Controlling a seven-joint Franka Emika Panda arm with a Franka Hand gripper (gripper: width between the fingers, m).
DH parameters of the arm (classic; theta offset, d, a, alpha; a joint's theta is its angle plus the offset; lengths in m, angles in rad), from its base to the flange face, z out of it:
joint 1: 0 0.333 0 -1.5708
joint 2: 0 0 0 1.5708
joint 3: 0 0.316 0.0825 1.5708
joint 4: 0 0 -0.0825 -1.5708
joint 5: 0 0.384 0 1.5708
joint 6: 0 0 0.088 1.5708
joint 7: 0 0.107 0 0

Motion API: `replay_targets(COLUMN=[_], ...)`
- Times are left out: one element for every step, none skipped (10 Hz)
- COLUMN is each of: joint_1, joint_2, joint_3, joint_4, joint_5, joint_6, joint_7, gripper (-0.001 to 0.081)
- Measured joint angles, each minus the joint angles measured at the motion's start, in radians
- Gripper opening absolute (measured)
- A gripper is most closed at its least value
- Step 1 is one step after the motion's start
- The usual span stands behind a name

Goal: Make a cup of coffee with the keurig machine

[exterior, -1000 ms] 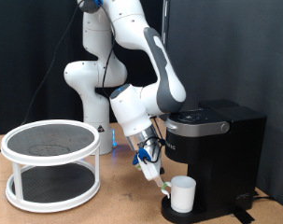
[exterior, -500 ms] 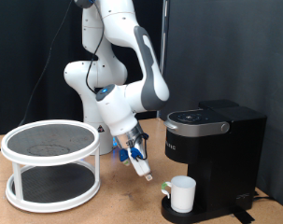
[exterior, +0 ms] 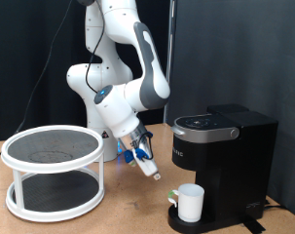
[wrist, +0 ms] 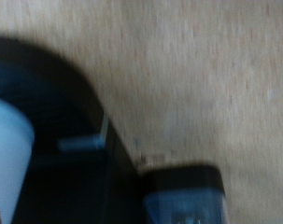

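Exterior view: the white robot arm (exterior: 123,73) stands at centre. At left sits a round two-tier shelf (exterior: 55,171). At right, the keurig machine (exterior: 225,161) stands with its lid closed. The cup (exterior: 191,202) rests on the machine's drip base. The gripper (exterior: 150,172) hangs in the air left of the machine, above the cup, grasping nothing; whether its fingers are spread cannot be told.
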Motion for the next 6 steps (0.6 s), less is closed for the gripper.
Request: replay_targets(joint_1=[0.0, 0.0, 0.0, -0.001, -0.001, -0.003], joint_2=[-0.041, -0.082, -0.122, -0.159, -0.196, -0.231], joint_3=[-0.002, -0.008, -0.019, -0.033, -0.05, -0.069], joint_4=[-0.005, -0.009, -0.011, -0.012, -0.012, -0.011], joint_5=[0.041, 0.089, 0.123, 0.137, 0.14, 0.14], joint_6=[-0.04, -0.08, -0.122, -0.167, -0.217, -0.269], joint_7=[-0.028, -0.064, -0.09, -0.096, -0.094, -0.088], gripper=[0.0734, 0.0734, 0.0734, 0.0734, 0.0734, 0.0734])
